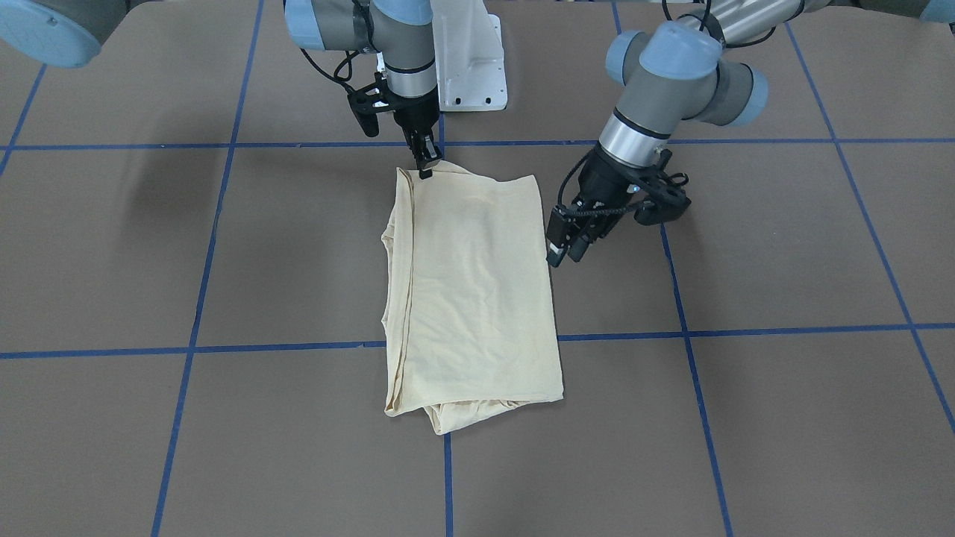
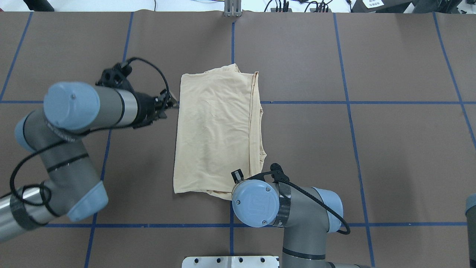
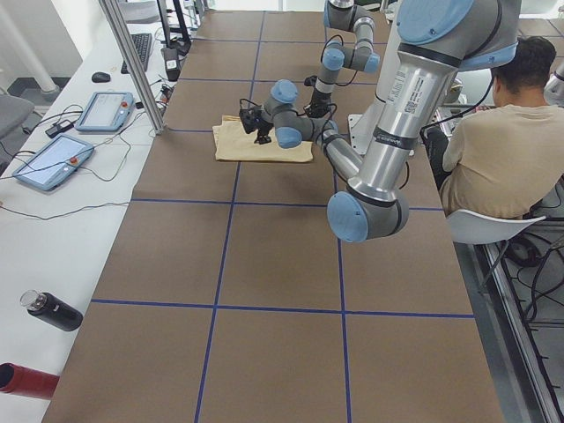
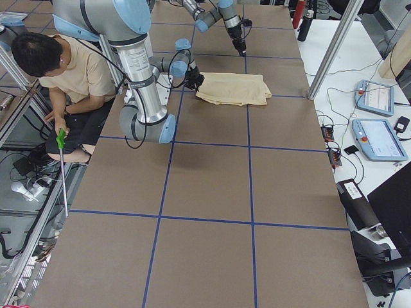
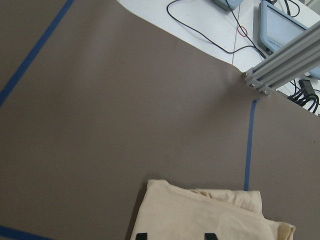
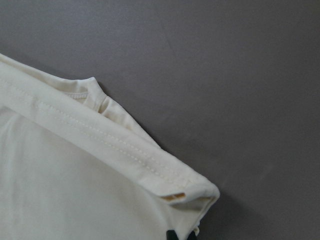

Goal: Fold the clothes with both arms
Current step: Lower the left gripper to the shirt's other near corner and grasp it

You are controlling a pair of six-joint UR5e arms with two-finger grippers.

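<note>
The clothes are one pale cream-yellow shirt (image 1: pixel 470 283), folded into a long rectangle flat on the brown table (image 1: pixel 746 246); no print shows. My right gripper (image 1: pixel 425 168) stands upright at the shirt's corner nearest the robot base, shut on the hem corner (image 6: pixel 200 192). In the overhead view that gripper is hidden under its own wrist beside the shirt (image 2: pixel 215 130). My left gripper (image 1: pixel 561 253) is tilted at the middle of the shirt's long edge, open. Its two fingertips (image 5: pixel 141 235) show apart well above the table, holding nothing.
The white pedestal base (image 1: pixel 470 67) stands right behind the shirt. Blue tape lines (image 1: pixel 448 477) cross the table. A person (image 3: pixel 502 150) sits beside the robot. Tablets (image 3: pixel 53 159), cables and bottles (image 3: pixel 51 311) lie on the white bench past an aluminium post (image 5: pixel 280 70).
</note>
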